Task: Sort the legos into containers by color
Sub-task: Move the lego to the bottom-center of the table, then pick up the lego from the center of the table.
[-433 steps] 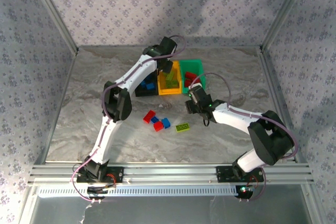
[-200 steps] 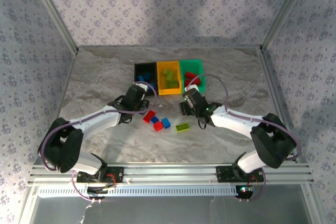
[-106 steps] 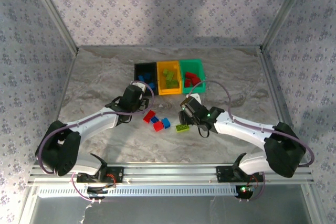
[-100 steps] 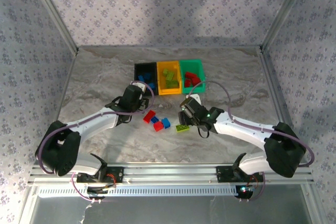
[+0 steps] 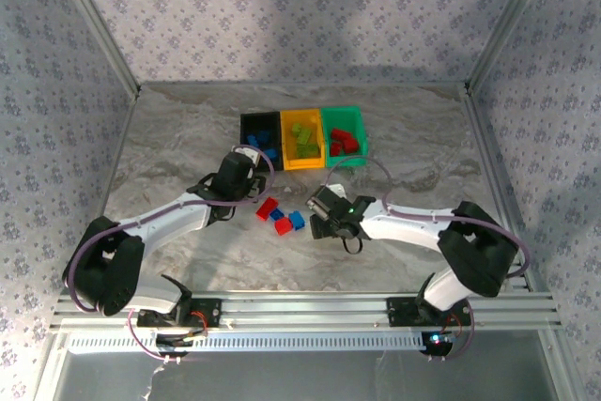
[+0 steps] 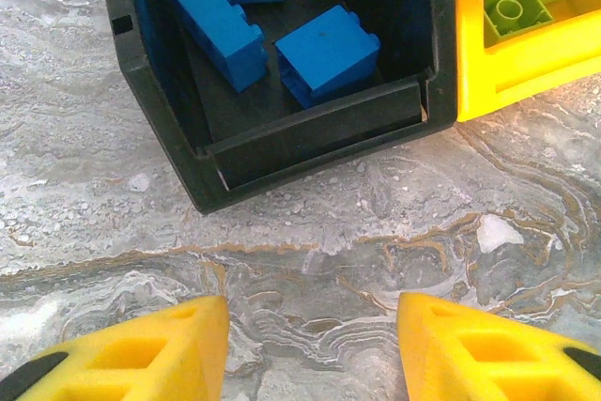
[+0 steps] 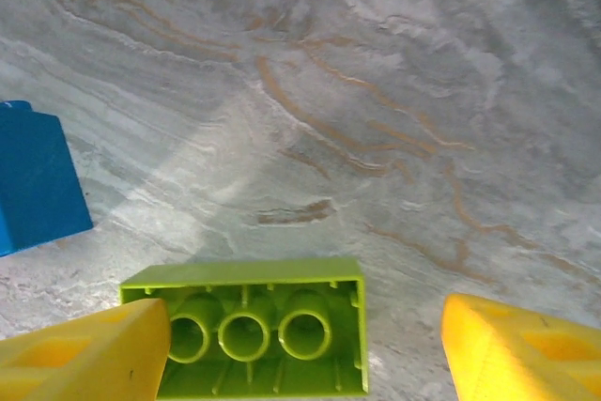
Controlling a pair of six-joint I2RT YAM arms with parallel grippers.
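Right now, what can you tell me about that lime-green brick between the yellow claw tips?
The lime-green brick is glossy plastic, rectangular, showing the wrist camera its hollow underside: three round tubes in a row. It lies on the marbled table between the fingers of the open right claw, close by one finger, clear of the other. A blue brick sits apart.
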